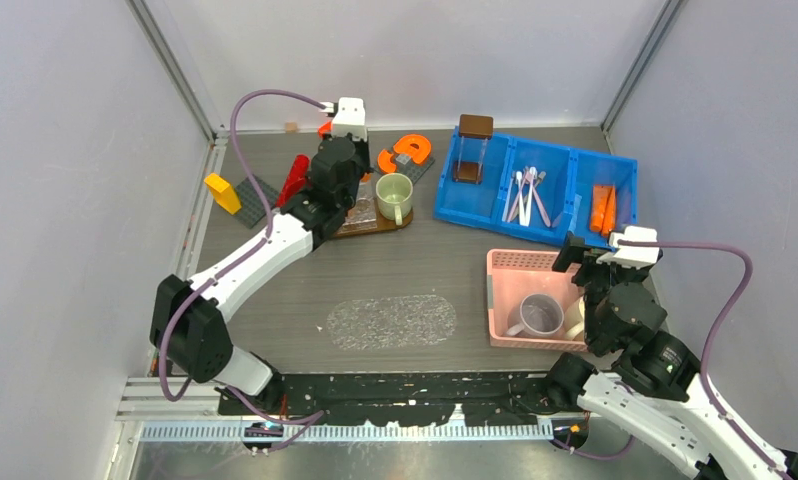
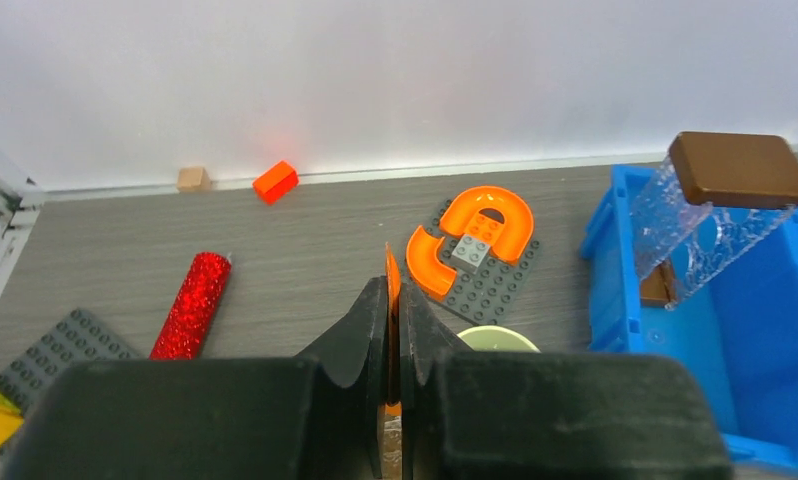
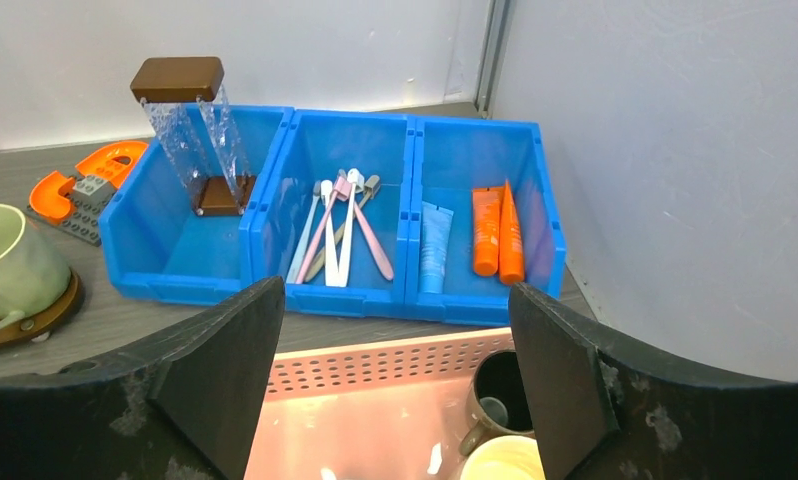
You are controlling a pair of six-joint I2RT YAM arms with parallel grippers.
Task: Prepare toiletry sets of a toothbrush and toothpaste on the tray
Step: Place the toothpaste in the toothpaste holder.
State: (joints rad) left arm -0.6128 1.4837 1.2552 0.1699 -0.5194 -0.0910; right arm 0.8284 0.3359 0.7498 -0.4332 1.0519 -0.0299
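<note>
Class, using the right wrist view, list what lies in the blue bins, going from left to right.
In order: brown-capped clear stand → bundle of toothbrushes → pale blue tube → two orange toothpaste tubes.

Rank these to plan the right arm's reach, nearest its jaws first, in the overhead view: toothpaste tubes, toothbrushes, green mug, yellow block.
1. Toothpaste tubes, just ahead, right side.
2. Toothbrushes, ahead, further left.
3. Green mug, centre-left.
4. Yellow block, far left.
</note>
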